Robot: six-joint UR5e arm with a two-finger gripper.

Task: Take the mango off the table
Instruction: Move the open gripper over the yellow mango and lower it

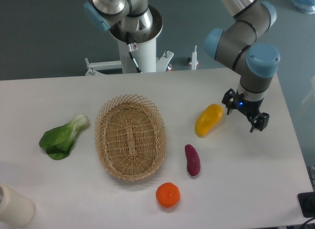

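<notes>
Hovering right of frame, the claw (245, 115) (spread, empty) sits beside the mango (208, 119), still ungrasped on the tabletop (236, 189).

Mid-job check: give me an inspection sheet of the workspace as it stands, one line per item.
Surface: white table, no spills seen.
Job's things: mango lying on the table, right of the basket, not gripped.
Clutter: empty wicker basket; bok choy at left; purple sweet potato; tangerine; white cylinder at the near-left corner.
Grippers: gripper open, just right of the mango, apart from it.
Cables: black cable on the arm's white base.
Surroundings: grey floor; dark object at the right edge.
</notes>
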